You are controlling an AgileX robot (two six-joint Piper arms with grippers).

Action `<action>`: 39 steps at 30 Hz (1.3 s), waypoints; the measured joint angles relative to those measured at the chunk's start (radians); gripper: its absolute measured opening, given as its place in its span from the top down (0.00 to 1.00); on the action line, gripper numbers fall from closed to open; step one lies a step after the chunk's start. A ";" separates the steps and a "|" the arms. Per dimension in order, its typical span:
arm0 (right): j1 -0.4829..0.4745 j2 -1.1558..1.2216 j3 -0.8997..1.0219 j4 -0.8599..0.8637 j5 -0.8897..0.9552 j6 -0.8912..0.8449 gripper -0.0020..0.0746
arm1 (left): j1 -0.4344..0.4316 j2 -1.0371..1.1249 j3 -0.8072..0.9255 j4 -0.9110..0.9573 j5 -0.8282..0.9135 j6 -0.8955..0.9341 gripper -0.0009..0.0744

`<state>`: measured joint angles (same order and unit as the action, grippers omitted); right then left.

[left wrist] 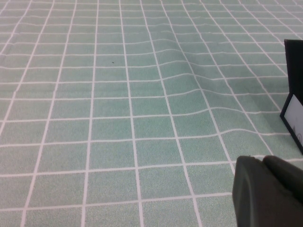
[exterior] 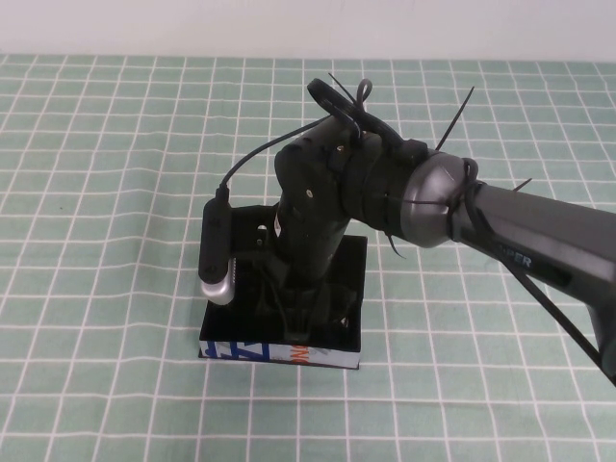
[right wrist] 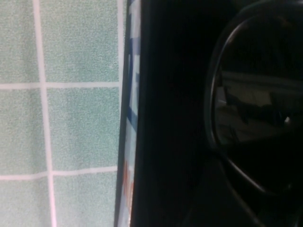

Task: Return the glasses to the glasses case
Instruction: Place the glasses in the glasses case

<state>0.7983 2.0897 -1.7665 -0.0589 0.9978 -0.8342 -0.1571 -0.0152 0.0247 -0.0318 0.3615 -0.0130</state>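
The glasses case [exterior: 346,289] is a black open box on the green checked cloth, with its printed white, blue and orange front side [exterior: 279,353] facing me. My right gripper [exterior: 300,313] reaches down into the case from the right arm above it. In the right wrist view a reflective lens of the black glasses [right wrist: 258,113] lies inside the dark case, next to the printed front side [right wrist: 129,118]. In the high view the arm hides the glasses. My left gripper [left wrist: 267,189] is shut and empty, well above the cloth, with the case's corner [left wrist: 293,90] beside it.
The green cloth with white grid lines [exterior: 115,192] covers the whole table and shows a slight ripple [left wrist: 189,75]. A cable and black zip ties [exterior: 452,120] stick out from the right wrist. A black-and-silver camera [exterior: 217,255] hangs beside the right gripper.
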 joint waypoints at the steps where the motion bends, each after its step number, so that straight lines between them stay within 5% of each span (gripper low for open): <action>1: 0.000 0.000 0.000 0.000 0.000 0.000 0.56 | 0.000 0.000 0.000 0.000 0.000 0.000 0.99; 12: 0.000 0.000 0.000 0.039 0.021 0.000 0.54 | 0.000 0.000 0.000 0.000 0.000 0.000 0.99; 22: 0.000 0.000 0.000 0.040 0.034 0.000 0.40 | 0.000 0.000 0.000 0.000 0.000 0.000 0.99; 26: 0.000 -0.002 -0.002 0.038 0.037 0.000 0.52 | 0.000 0.000 0.000 0.000 0.000 0.000 0.99; 32: -0.003 -0.102 -0.002 -0.079 0.053 0.094 0.91 | 0.000 0.000 0.000 0.000 0.000 0.000 0.99; 39: -0.200 -0.285 -0.004 -0.076 0.035 0.319 0.98 | 0.000 0.000 0.000 0.000 0.000 0.000 0.99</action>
<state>0.5980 1.8049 -1.7704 -0.1353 1.0331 -0.5156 -0.1571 -0.0152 0.0247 -0.0318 0.3615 -0.0130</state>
